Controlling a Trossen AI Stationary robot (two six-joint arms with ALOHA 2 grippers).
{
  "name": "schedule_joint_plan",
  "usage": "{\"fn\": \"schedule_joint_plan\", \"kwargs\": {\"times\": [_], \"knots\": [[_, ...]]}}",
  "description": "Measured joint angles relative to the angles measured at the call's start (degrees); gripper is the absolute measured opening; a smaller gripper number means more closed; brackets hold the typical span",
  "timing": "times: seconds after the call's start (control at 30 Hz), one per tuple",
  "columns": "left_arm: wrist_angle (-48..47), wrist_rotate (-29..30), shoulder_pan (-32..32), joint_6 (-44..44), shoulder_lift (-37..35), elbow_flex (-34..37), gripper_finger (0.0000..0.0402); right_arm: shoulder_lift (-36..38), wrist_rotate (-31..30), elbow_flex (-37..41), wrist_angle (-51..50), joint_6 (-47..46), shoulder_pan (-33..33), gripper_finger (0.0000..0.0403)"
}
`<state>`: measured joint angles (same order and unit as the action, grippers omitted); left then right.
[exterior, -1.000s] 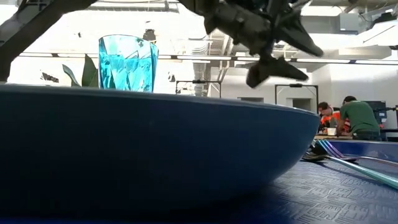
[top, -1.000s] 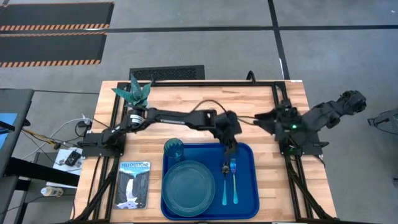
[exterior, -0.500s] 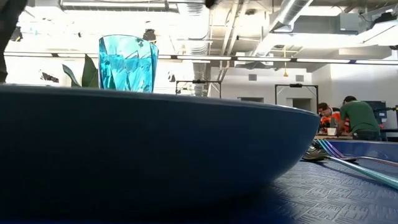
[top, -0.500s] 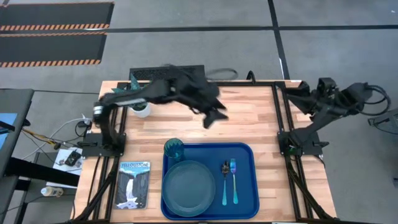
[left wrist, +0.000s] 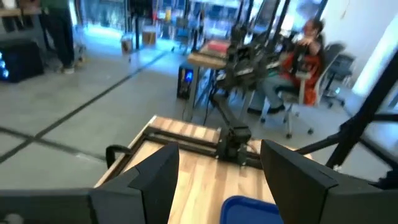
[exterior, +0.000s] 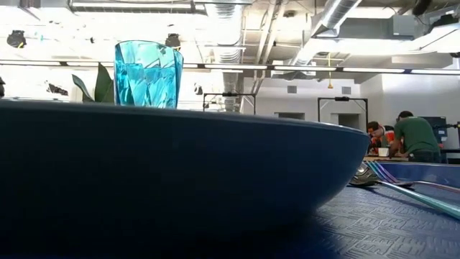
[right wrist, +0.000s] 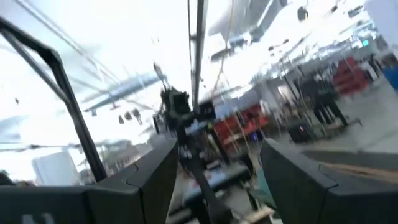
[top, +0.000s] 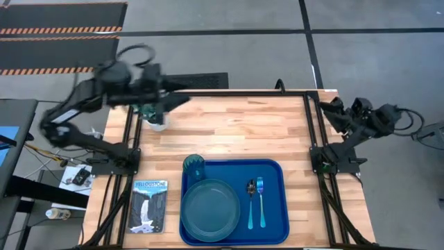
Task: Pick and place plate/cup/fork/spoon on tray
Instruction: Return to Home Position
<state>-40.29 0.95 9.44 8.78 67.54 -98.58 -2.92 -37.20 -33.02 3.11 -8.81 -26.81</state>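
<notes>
The blue tray (top: 277,208) lies at the table's near middle. On it rest the teal plate (top: 210,205), the upright cup (top: 194,167) at its far left corner, the spoon (top: 250,201) and, right of it, the fork (top: 261,201), both lying flat. In the low view the plate (exterior: 180,180) fills the foreground, the cup (exterior: 148,73) stands behind it, and the cutlery (exterior: 402,185) lies at the right. My left gripper (top: 182,99) (left wrist: 217,180) is open and empty, high over the far left corner. My right gripper (top: 331,105) (right wrist: 217,180) is open and empty at the right edge.
A teal spiky plant in a white pot (top: 157,119) stands at the far left under my left arm. A waterfall booklet (top: 149,205) lies left of the tray. Bare wood (top: 236,132) spans the table's far half. People sit in the room beyond (exterior: 402,137).
My left gripper has risen from over the cutlery on the tray and swung back toward the table's far left corner. My right arm has folded back toward the right edge. The things on the tray have stayed still.
</notes>
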Motion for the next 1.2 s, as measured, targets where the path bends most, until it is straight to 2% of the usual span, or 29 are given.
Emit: {"fn": "schedule_joint_plan", "kwargs": {"times": [0.07, 0.13, 0.2, 0.3, 0.37, 0.5, 0.6, 0.7, 0.87, 1.03, 1.2], "knots": [[4.2, -0.2, -0.1, 0.5, -7.0, 8.3, 0.0215, 2.8, 0.6, 3.6, 3.7, 2.2, 0.0, 0.0254], [7.7, -0.1, -0.1, 2.2, -14.0, 17.4, 0.0215, 2.6, 1.1, 5.6, 6.8, 5.8, 0.0, 0.0254], [13.3, -0.1, -0.1, 4.4, -20.3, 27.0, 0.0215, 2.6, 2.9, 5.8, 7.4, 7.2, 0.0, 0.0254], [21.5, -0.3, -0.1, 8.3, -29.6, 41.4, 0.0215, 2.3, 1.5, 7.1, 6.3, 7.2, -0.1, 0.0254], [27.6, -0.5, -0.1, 10.5, -35.1, 50.4, 0.0215, 2.6, 3.6, 8.5, 4.5, 7.8, 0.0, 0.0254], [38.1, -1.5, -0.1, 14.5, -46.5, 65.8, 0.0215, 2.7, 5.1, 11.0, 3.1, 7.6, 0.0, 0.0254], [42.1, -1.7, -0.1, 17.7, -53.6, 75.2, 0.0215, 2.7, 4.5, 14.5, 3.6, 7.2, 0.0, 0.0254], [45.0, -0.8, -0.1, 19.4, -59.7, 81.6, 0.0215, 2.7, 5.4, 17.9, 6.0, 6.9, 0.4, 0.0254], [44.6, 0.9, -0.1, 21.3, -67.2, 88.8, 0.0215, 2.7, 10.5, 25.2, 13.2, 5.5, 3.1, 0.0254], [44.8, 0.6, -0.1, 21.7, -66.3, 91.5, 0.0215, 2.7, 13.8, 32.3, 20.6, 1.8, 6.7, 0.0254], [48.3, 1.1, -0.9, 22.2, -66.1, 95.3, 0.0215, 2.6, 17.8, 32.5, 19.6, -1.3, 10.5, 0.0254]]}}
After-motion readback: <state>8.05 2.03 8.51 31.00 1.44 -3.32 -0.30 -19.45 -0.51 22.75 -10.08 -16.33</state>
